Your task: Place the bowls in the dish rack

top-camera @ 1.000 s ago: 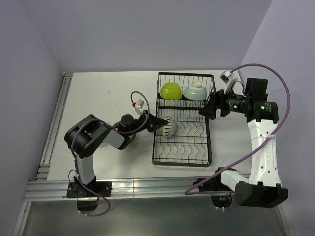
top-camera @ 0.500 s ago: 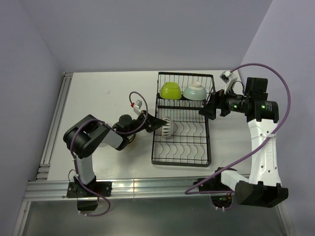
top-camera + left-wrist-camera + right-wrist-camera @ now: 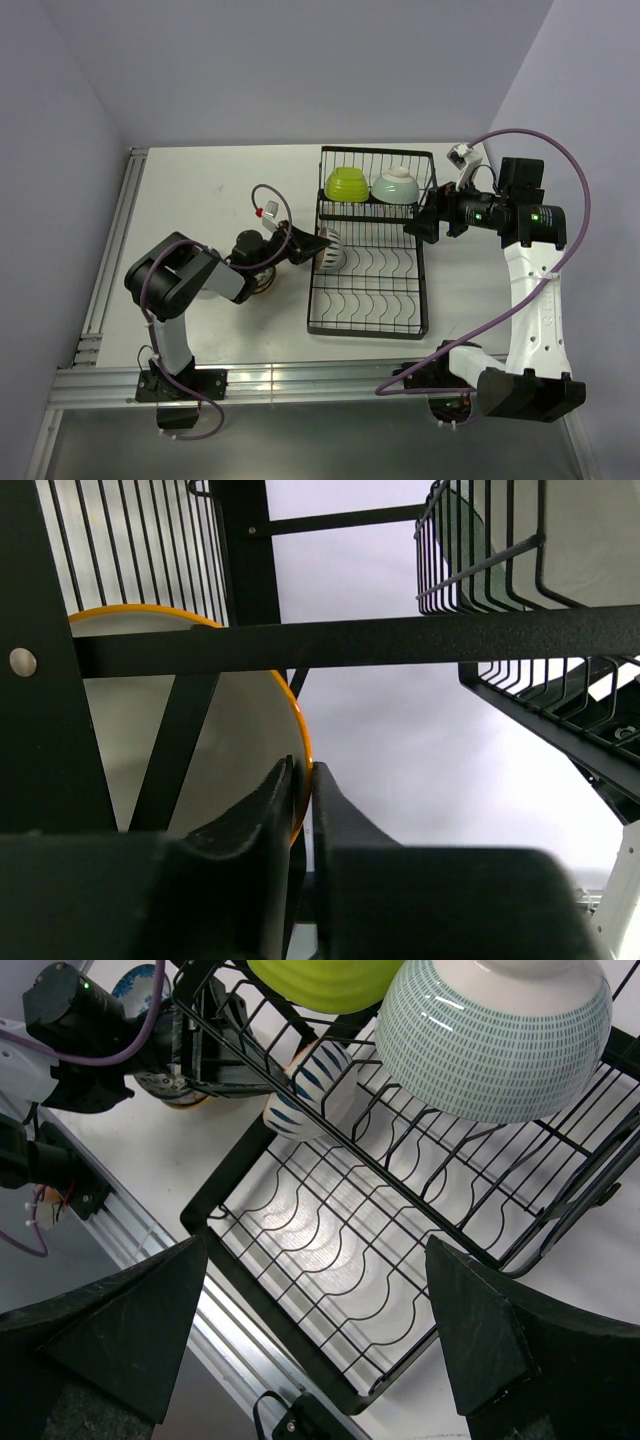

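Striped bowl [image 3: 329,249], white with dark blue bars outside and an orange rim, stands on edge between the left fingers [image 3: 288,790]. They are closed on its rim, one finger in the cream hollow and one outside. From the left wrist only a slice of the bowl shows, crossed by black rack bars and cut off below by the finger bodies. From above, the fingers hold it at the left edge of the dish rack [image 3: 372,300], over the first curved slot wires; whether its lower edge touches a wire cannot be told. Past the fingertips, in the raised basket section at the far end of the rack, a lime bowl [image 3: 346,184] and a mint bowl [image 3: 396,185] sit mouth down, side by side. Behind the fingers, under the left wrist, a patterned bowl [image 3: 262,284] rests on the bench [image 3: 200,190], mostly hidden by the arm, its pattern too blurred to read. The right fingers [image 3: 425,222] are spread wide and hold nothing, just beside the rack's right side near the basket corner. In the right wrist view they are only dark, blurred wedges at the lower corners, with the bare slot wires between them. The mint bowl, marked with fine teal dashes, lies beyond them, and the lime bowl is cut off by the top edge.
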`<state>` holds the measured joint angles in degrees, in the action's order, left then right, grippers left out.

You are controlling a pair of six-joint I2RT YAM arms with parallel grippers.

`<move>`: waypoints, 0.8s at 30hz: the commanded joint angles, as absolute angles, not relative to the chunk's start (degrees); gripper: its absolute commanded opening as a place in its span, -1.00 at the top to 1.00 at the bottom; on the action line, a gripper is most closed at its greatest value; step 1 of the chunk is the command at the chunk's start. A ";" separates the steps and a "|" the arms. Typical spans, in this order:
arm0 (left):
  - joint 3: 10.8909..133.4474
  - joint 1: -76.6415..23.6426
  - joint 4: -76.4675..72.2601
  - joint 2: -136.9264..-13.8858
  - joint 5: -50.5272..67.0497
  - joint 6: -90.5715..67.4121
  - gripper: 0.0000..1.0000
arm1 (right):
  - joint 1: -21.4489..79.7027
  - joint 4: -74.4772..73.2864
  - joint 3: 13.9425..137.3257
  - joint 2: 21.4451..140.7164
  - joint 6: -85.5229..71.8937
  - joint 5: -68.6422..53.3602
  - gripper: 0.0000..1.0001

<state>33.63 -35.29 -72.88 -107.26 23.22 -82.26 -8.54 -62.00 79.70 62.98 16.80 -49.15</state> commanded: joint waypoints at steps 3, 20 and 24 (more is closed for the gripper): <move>34.28 -35.42 -73.30 -106.61 23.29 -81.04 0.80 | -8.96 -61.61 81.56 62.75 17.49 -49.22 -0.93; 39.20 -38.93 -82.17 -106.79 25.49 -86.57 0.99 | -8.96 -62.22 81.47 62.31 18.19 -48.96 -0.93; 39.20 -40.07 -83.58 -107.75 24.61 -87.89 0.99 | -9.05 -62.93 81.30 61.88 18.72 -48.52 -0.93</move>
<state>37.26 -39.20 -72.95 -107.55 24.25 -85.32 -8.54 -62.26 79.70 62.96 17.61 -48.97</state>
